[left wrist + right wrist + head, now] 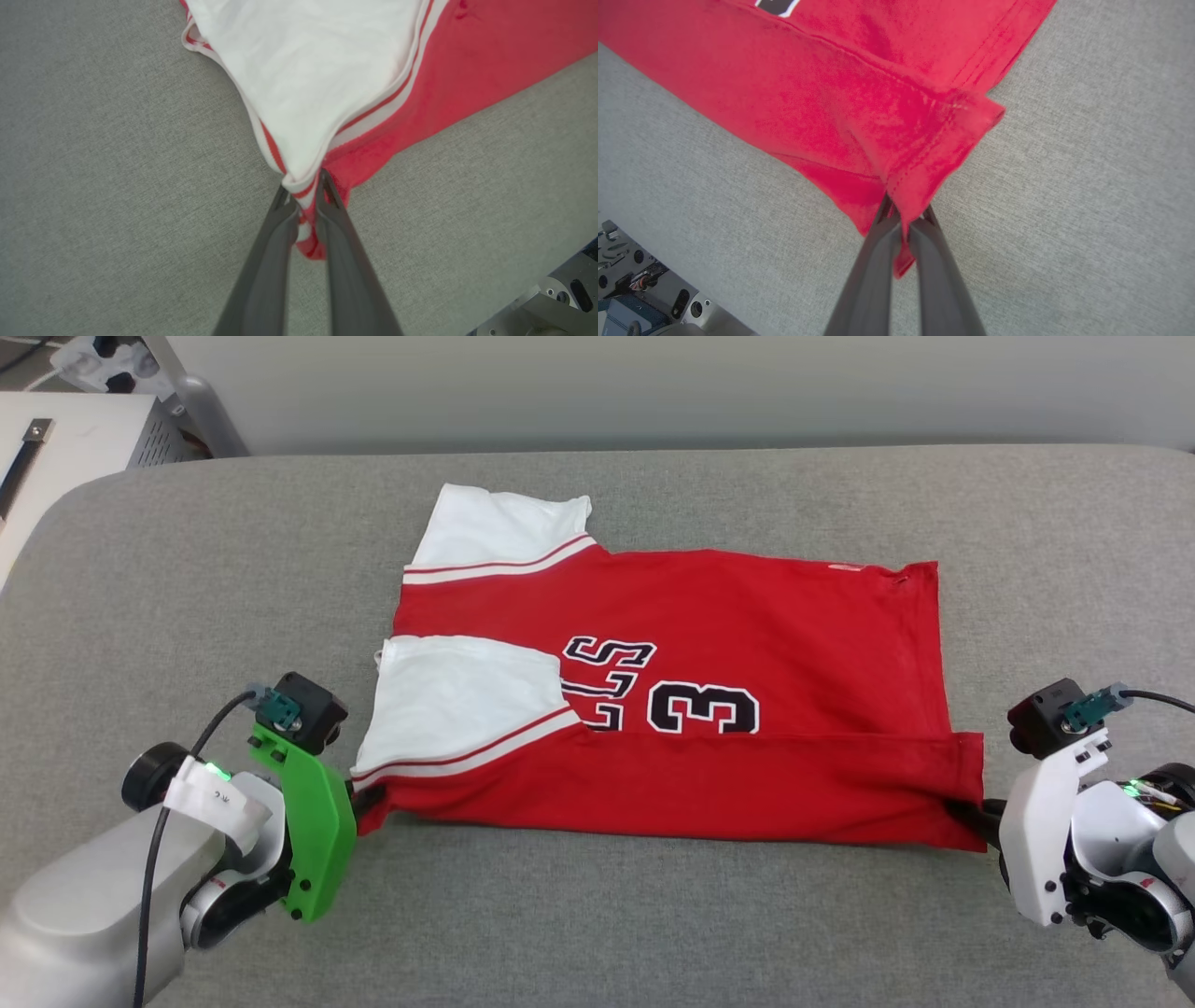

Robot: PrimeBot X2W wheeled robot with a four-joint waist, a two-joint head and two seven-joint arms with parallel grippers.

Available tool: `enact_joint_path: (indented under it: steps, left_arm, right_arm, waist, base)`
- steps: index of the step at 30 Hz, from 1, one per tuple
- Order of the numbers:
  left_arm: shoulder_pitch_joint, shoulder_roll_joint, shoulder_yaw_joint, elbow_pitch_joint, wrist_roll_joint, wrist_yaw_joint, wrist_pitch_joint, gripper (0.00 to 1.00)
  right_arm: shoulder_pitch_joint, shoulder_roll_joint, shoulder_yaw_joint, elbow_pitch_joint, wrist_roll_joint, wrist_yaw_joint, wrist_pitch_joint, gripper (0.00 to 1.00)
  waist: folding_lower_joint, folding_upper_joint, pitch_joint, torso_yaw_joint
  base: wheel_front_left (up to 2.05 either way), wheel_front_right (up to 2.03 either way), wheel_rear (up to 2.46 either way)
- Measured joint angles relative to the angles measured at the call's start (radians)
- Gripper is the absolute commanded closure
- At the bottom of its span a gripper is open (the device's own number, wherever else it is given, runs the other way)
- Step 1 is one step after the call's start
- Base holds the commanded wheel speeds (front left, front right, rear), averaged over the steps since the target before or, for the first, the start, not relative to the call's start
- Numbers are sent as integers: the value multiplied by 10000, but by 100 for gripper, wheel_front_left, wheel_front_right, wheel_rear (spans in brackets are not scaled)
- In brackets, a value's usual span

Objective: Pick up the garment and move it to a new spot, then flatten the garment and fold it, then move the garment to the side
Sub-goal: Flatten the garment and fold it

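The garment, a red jersey with white sleeves and black lettering, lies spread on the grey table, its near edge folded over into a red band. My left gripper is shut on the garment's near left corner, pinching white sleeve hem and red cloth between its fingers. At the near right corner my right gripper is shut on the red hem, with a fold of cloth caught between its fingers.
A white cabinet with cables stands off the table's far left corner. The pale wall runs behind the table. Bare grey cloth surface lies to the left, right and front of the garment.
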Motion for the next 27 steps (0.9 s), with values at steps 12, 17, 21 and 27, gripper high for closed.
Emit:
enact_joint_path:
  steps: [12, 17, 21, 27]
  left_arm:
    - [1275, 709, -176, -1352, -132, 428, 94, 100]
    - [1892, 711, -221, -1455, -278, 593, 8, 100]
    - [2118, 585, -240, -1233, -341, 600, -59, 100]
    - [2128, 278, -217, -637, -364, 581, -274, 100]
  right_arm:
    - [1452, -683, -1066, -1172, 113, 4, 245, 100]
    - [2101, -652, -1396, -1191, 109, 10, 437, 100]
    - [2461, -403, -1567, -1026, 86, 10, 548, 100]
    - [2670, 44, -1626, -562, -150, 10, 397, 96]
  waist:
    - [0, 0, -753, 21]
    - [0, 0, -751, 40]
    - [0, 0, -609, 73]
    - [0, 0, -443, 141]
  base:
    - [0, 0, 0]
    - [0, 0, 0]
    - [0, 0, 0]
    - [0, 0, 0]
